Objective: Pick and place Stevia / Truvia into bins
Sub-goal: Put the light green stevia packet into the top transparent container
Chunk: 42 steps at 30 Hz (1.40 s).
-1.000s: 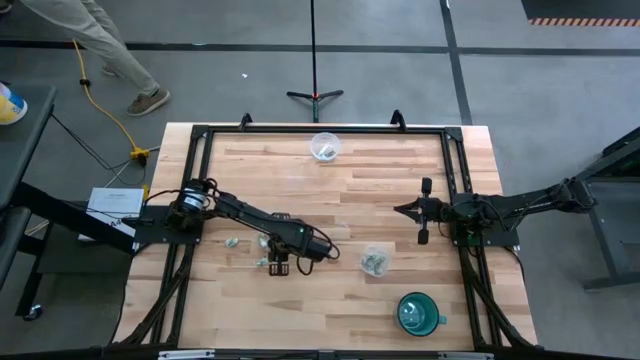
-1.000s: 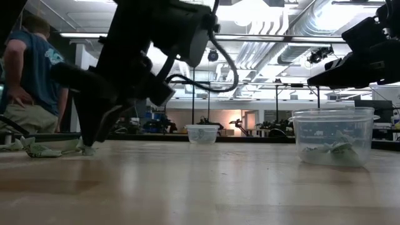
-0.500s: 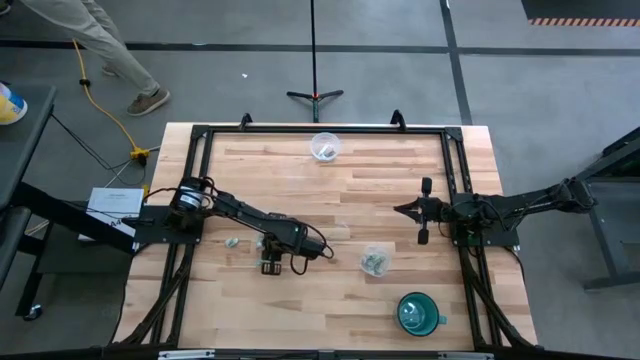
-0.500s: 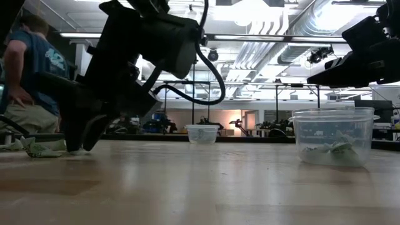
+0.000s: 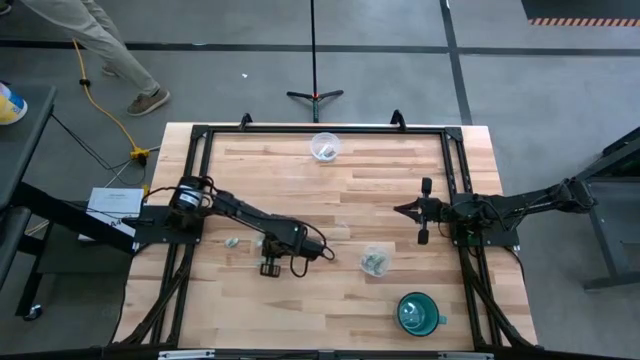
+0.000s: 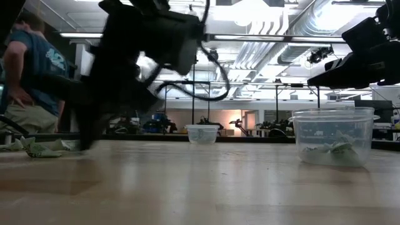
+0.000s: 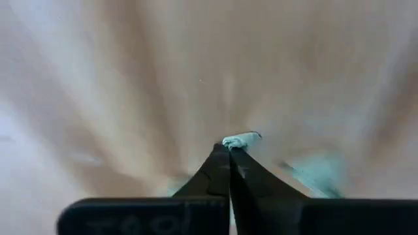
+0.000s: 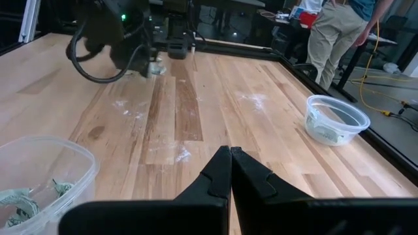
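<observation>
My left gripper [image 5: 268, 267] stands low over the table's near-left part, shut on a small pale Stevia packet [image 7: 240, 139]. Another packet [image 5: 232, 241] lies flat on the wood to its left, also seen in the low view [image 6: 37, 150]. One clear bin [image 5: 376, 261] with packets in it stands right of my left gripper. A second bin [image 5: 325, 146] stands near the far edge. My right gripper [image 5: 402, 210] waits shut at the right side, above the table [image 8: 230, 151]. My left gripper pinches the packet between its two fingertips [image 7: 222, 156], and one end of the packet [image 7: 243, 138] sticks out past them. The fingers point down at the table from above. The blur hides whether the packet is clear of the wood.
A teal mug [image 5: 418, 313] stands near the front right corner. The black frame rail [image 5: 300, 128] runs round the table. A person [image 6: 31, 75] stands beyond the table's left side. Bare wood [image 5: 340, 200] lies between the two arms.
My left gripper has gone a little toward the table's left edge, staying low over the wood, and has shut on a packet there.
</observation>
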{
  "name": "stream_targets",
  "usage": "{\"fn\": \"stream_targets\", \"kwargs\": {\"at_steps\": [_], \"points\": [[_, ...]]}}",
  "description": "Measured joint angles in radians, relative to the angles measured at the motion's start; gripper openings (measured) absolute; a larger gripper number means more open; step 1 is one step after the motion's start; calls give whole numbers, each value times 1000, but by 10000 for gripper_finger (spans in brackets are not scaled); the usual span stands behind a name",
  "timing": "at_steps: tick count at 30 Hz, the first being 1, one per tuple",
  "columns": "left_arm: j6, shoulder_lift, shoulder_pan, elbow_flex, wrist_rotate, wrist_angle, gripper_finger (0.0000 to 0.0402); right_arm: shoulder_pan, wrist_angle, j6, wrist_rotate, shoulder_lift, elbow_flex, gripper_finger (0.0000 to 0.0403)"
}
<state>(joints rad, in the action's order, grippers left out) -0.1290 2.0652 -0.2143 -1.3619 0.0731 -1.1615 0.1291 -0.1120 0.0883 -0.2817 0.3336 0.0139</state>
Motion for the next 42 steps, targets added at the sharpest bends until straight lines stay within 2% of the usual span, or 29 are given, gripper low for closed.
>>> {"fn": "stream_targets", "kwargs": {"at_steps": [3,6,8,15,20,25,31,36,42], "points": [[50,-8,54,-36,126,49,54,0,0,1,0,0,0,0],[123,-2,119,-95,167,110,38,0,4,1,0,0,0,0],[184,-1,166,-140,143,145,19,0,7,0,0,0,0,0],[381,-2,327,-288,84,270,33,0,10,0,0,0,0,0],[489,-5,454,-398,80,325,20,0,10,6,0,0,0,0],[567,-6,578,-419,-6,418,20,0,11,6,0,0,0,0],[622,-6,664,-419,-65,455,33,0,10,6,0,0,0,0],[605,-7,713,-419,-97,456,64,0,10,6,0,0,0,0],[569,-7,732,-419,-91,457,138,0,10,22,0,0,0,0]]}}
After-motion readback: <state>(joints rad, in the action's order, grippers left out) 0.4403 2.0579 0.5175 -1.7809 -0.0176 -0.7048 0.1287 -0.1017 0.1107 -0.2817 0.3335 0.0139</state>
